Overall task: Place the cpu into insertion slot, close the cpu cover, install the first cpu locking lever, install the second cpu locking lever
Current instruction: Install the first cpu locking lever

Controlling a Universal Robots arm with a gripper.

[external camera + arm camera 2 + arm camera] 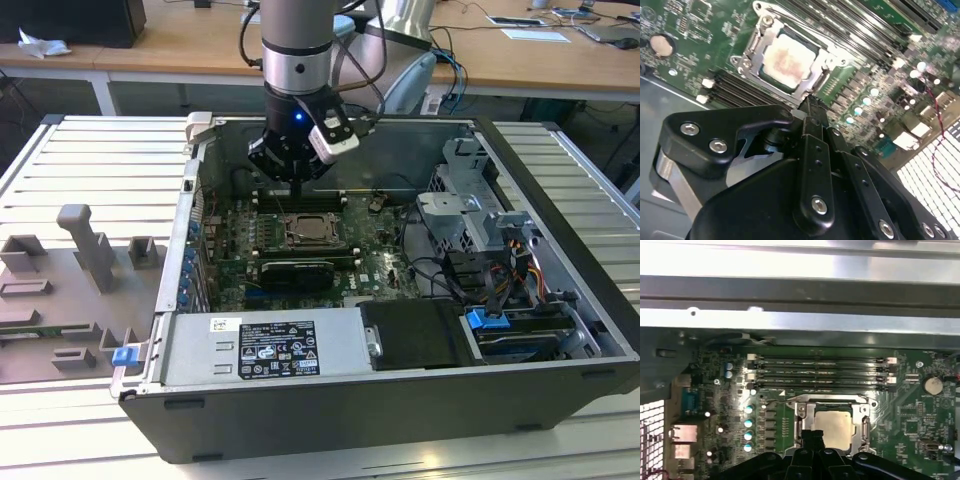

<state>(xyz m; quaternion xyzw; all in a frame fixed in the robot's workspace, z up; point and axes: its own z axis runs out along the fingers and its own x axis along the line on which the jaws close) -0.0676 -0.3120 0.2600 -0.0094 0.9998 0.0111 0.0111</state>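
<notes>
The biggest thing is the open computer case (330, 420). Its walls go all the way around the insertion slot (771, 81). Inside the case lies the green motherboard (900, 405), and the insertion slot is set into it. My gripper (297, 190) hangs just above the insertion slot, over one edge of it. In both wrist views my black fingertips (810, 440) are pressed tight together, and I hold nothing between them. I cannot tell if the tips touch the metal at that edge. Long black memory slots (820, 372) run side by side just beside the insertion slot. The cpu cover (807, 415), a thin silver metal frame, lies flat down on top of the insertion slot. Through the big square window of the frame I see the cpu (787, 57). It is a pale flat square, and it sits inside the insertion slot. A small round coin battery (932, 385) sits on the board near the insertion slot, apart from it.
</notes>
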